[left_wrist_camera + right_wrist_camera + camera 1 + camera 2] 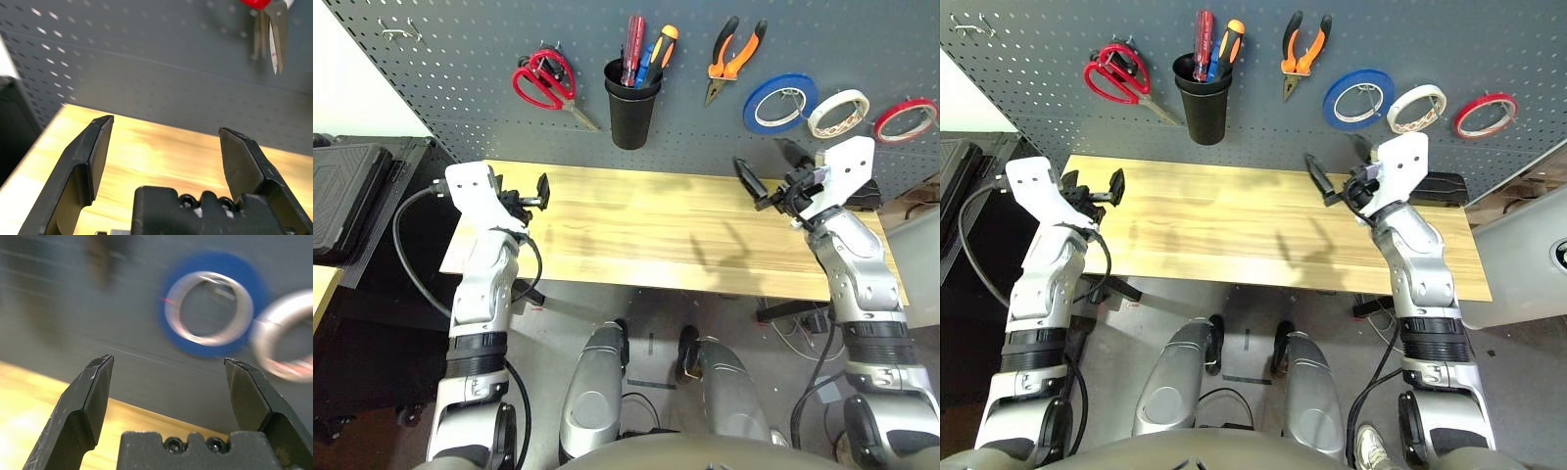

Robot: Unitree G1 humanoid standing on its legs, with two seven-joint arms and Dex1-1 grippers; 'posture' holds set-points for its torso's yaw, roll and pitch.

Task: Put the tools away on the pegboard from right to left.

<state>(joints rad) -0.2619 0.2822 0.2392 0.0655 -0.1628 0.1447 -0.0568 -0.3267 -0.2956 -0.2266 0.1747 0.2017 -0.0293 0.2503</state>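
All the tools hang on the dark grey pegboard [470, 88]. From right to left they are the cream-white tape roll [837, 112], the orange-and-black pliers [734, 54], the red-handled screwdriver [631, 47] standing in a black cup [632, 108], and the red-handled scissors [544, 80]. My left gripper [533, 196] is open and empty over the table's left end, below the scissors, whose blades [271, 39] show in the left wrist view. My right gripper [771, 168] is open and empty over the table's right end, facing the blue tape [210, 303] and the cream roll [288, 347].
The wooden table [656, 230] stands against the pegboard. A blue tape roll [780, 104] and a red tape roll [905, 118] flank the cream one. The cup also holds an orange-handled screwdriver [663, 44]. A black case [347, 196] lies off the table's left end.
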